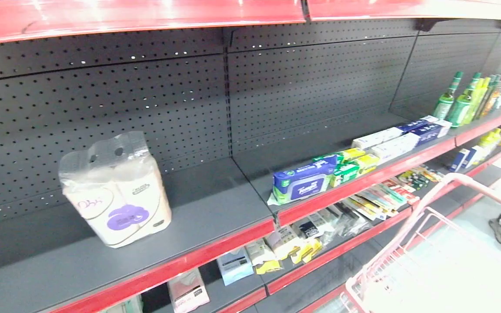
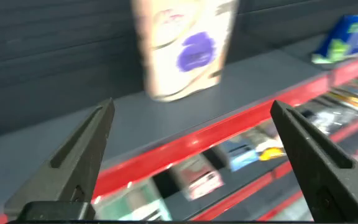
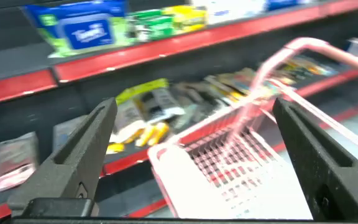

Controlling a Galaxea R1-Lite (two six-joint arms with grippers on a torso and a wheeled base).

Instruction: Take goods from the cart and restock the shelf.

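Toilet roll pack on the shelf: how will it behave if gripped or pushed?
Probably light for its bulk: the toilet roll pack is paper rolls in film. Likely squashy; the loose film top would crumple. Standing tall on the smooth shelf, a high push may tip it.

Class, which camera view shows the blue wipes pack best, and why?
The head view: the blue wipes pack lies whole on the shelf. Both wrist views catch it at the frame's edge, partly cut off.
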